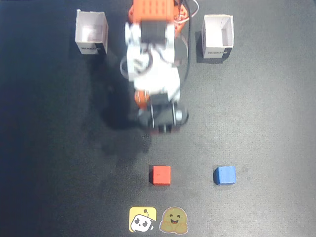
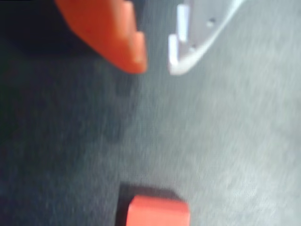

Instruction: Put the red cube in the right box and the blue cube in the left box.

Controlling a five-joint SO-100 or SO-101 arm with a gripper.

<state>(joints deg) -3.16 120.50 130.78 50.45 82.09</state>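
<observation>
In the fixed view the red cube (image 1: 161, 175) lies on the dark mat below the arm, and the blue cube (image 1: 225, 175) sits to its right. Two white boxes stand at the top, the left box (image 1: 92, 32) and the right box (image 1: 217, 36). My gripper (image 1: 160, 124) hangs over the mat, above the red cube in the picture and apart from it. The wrist view shows the gripper (image 2: 157, 68) with an orange finger (image 2: 117, 33) and a white finger (image 2: 188, 47). A narrow gap separates their tips, with nothing between them. The red cube (image 2: 157, 212) shows at the bottom edge.
The arm's white and orange body (image 1: 153, 59) stands between the two boxes. Two stickers, a yellow one (image 1: 142, 219) and a brownish smiling one (image 1: 174, 220), lie at the mat's lower edge under the red cube.
</observation>
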